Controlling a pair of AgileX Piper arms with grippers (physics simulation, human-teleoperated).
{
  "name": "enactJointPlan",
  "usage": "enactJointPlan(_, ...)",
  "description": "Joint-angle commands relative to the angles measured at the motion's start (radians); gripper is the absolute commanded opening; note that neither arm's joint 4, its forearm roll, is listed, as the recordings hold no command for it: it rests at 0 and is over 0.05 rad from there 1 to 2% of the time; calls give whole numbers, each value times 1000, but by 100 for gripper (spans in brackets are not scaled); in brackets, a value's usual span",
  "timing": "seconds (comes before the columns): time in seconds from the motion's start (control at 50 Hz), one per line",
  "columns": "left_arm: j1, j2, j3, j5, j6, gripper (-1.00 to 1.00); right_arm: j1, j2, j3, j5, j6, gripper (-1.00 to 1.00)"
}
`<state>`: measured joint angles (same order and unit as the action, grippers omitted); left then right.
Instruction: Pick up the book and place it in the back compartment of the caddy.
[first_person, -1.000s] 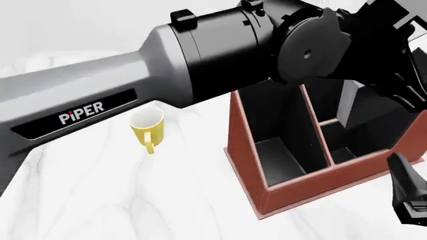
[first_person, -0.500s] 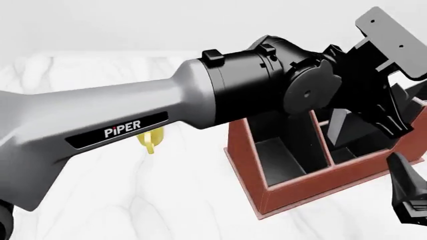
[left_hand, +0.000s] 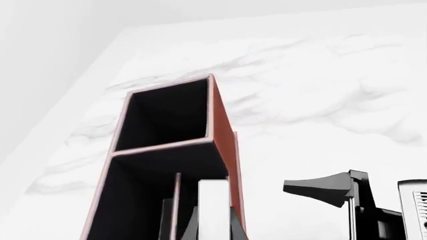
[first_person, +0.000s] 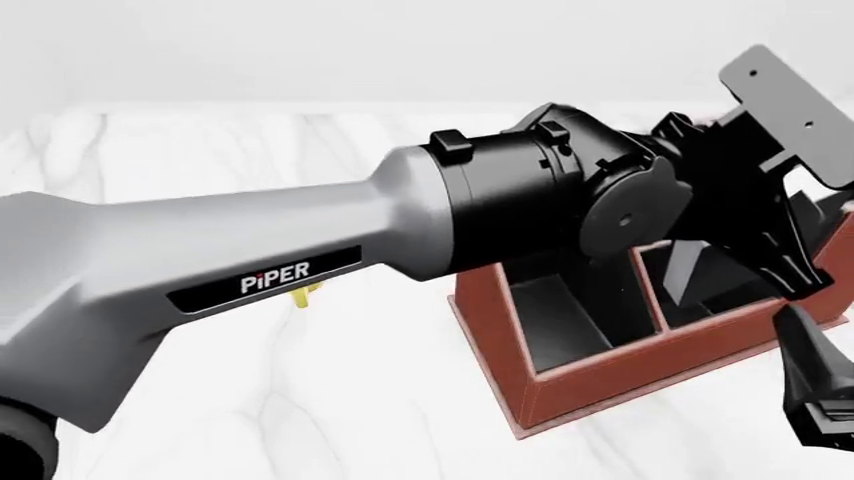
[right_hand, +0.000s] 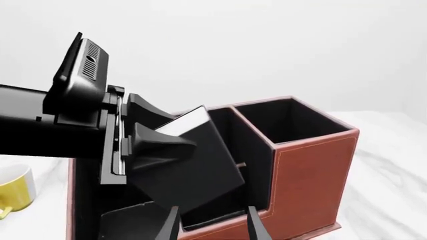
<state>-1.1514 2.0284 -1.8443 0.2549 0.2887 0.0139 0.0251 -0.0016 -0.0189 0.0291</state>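
My left gripper (right_hand: 167, 131) is shut on the black book (right_hand: 190, 172), gripping it near its white page edges. The book hangs tilted over the reddish-brown caddy (right_hand: 313, 165), with its lower corner dipping into the back compartment (right_hand: 220, 212), the small middle cell by the low outer wall. In the front view the left gripper (first_person: 787, 255) is above the caddy (first_person: 587, 375) and only part of the book (first_person: 687, 272) shows. In the left wrist view the book's white edge (left_hand: 213, 205) sits between the fingers. My right gripper (right_hand: 213, 227) is open and empty, just outside that low wall.
A yellow mug (right_hand: 13, 189) stands on the marble table left of the caddy. In the front view it is almost hidden behind the left arm (first_person: 267, 270). The right gripper (first_person: 817, 395) is at the lower right edge of that view, close to the caddy's corner.
The left arm has swung lower and further right across the front view. It has brought the book down into the caddy's middle section and now covers most of the mug. The right gripper has stayed still.
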Motion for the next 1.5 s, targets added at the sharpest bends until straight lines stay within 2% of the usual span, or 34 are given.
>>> enactJointPlan(0.02,2,15,-34,-8,16,-100,-1,2,0,0,3,100)
enactJointPlan(0.28,-15,44,-48,-23,31,-100,-1,12,1,-8,6,100)
enactJointPlan(0.66,16,91,-81,-34,64,-100,0,16,1,-9,13,100)
enactJointPlan(0.84,23,109,-84,-45,57,-100,-1,17,1,-10,17,100)
enactJointPlan(1.48,49,131,-4,-150,19,-100,-3,24,0,-14,20,100)
enactJointPlan(1.5,50,132,-1,-154,21,100,-3,25,1,-15,20,100)
